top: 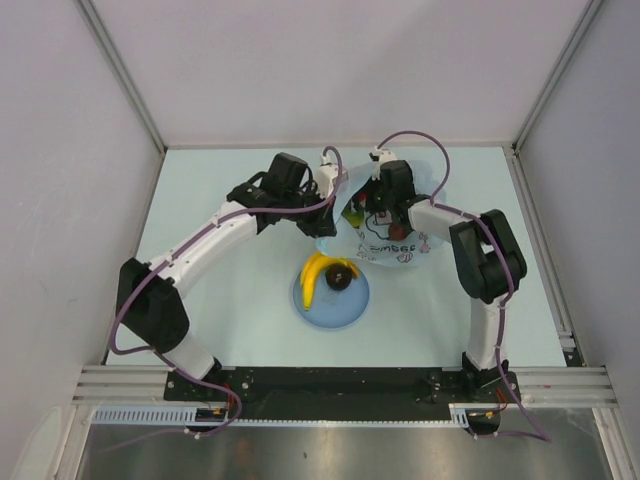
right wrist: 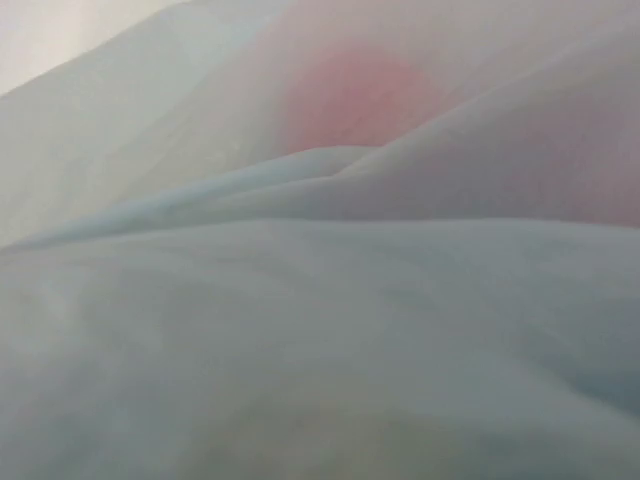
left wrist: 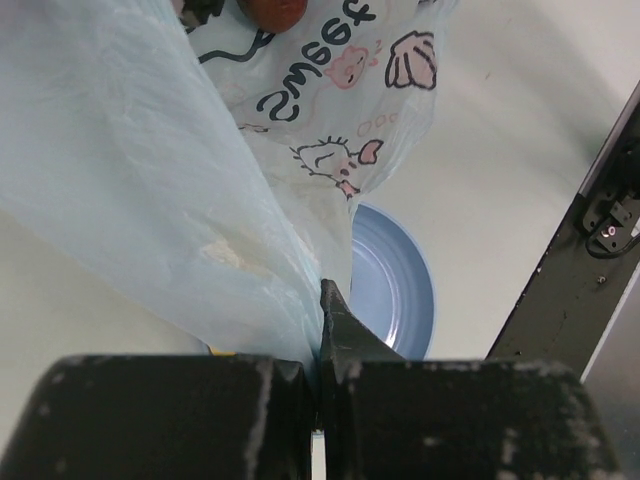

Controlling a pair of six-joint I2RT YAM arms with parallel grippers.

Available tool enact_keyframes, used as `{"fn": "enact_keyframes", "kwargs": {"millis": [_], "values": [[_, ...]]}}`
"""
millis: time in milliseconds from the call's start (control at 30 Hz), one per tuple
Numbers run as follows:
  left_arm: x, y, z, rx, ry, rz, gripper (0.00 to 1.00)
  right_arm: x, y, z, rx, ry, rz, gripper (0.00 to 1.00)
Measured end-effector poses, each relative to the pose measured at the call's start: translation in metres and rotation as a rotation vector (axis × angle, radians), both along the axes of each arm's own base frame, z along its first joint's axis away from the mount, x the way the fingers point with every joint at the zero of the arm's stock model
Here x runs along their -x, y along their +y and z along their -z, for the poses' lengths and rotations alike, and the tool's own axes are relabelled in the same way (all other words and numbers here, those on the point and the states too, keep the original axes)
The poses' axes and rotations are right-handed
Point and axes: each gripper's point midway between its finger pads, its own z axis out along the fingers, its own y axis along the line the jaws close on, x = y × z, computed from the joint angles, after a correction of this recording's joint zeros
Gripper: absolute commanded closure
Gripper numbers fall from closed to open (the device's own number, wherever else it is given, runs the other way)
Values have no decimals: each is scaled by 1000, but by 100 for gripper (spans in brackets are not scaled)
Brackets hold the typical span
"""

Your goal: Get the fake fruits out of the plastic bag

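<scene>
Bag: thin, crinkly, translucent pale-blue plastic bag (top: 395, 245) with a cartoon print in dark lines and red, just above the middle of the top view, lying on the table with one edge lifted toward the upper left. Fills the left and top of the left wrist view (left wrist: 140, 170) and all of the right wrist view (right wrist: 320, 330).
Fruit at the bag: glossy red round fruit (left wrist: 274, 8) at the top edge of the left wrist view, just above the printed film and cut off by the frame. Pinkish-red blur (right wrist: 355, 95) behind the film in the upper middle of the right wrist view, kind not to be told.
Fruit out of the bag: curved yellow plastic banana (top: 313, 277) and small dark maroon round fruit (top: 341, 278), touching side by side on the plate.
Plate: round blue plate (top: 330, 305) at the middle of the top view, its upper rim just beside the bag's lower edge.
Left pincer (left wrist: 322, 340): pressed together on a fold of the bag's film, holding that edge up.
Right pincer (top: 385, 210): over the bag, tips sunk among the film. Spread or pressed together cannot be told.
Table: pale, matte table (top: 250, 300) under bag and plate.
</scene>
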Motion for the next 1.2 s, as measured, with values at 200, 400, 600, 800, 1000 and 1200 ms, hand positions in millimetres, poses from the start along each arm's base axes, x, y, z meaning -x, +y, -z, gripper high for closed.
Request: {"fn": "enact_keyframes", "kwargs": {"millis": [200, 400, 600, 800, 1000, 1200], "values": [[-3, -4, -2, -2, -11, 10, 100, -15, 18, 24, 26, 18, -3, 0], [-5, -4, -2, -9, -19, 11, 100, -20, 28, 39, 73, 16, -7, 24], [-6, -3, -1, -22, -30, 8, 100, -22, 19, 43, 139, 10, 15, 43], [-6, -3, 0, -23, -30, 9, 100, -19, 16, 40, 169, 6, -5, 51], [-10, -5, 1, -26, -36, 15, 100, -7, 15, -7, 142, -34, -40, 55], [-12, -7, -2, -25, -48, 19, 100, 23, 9, -102, 56, -157, -72, 55]]}}
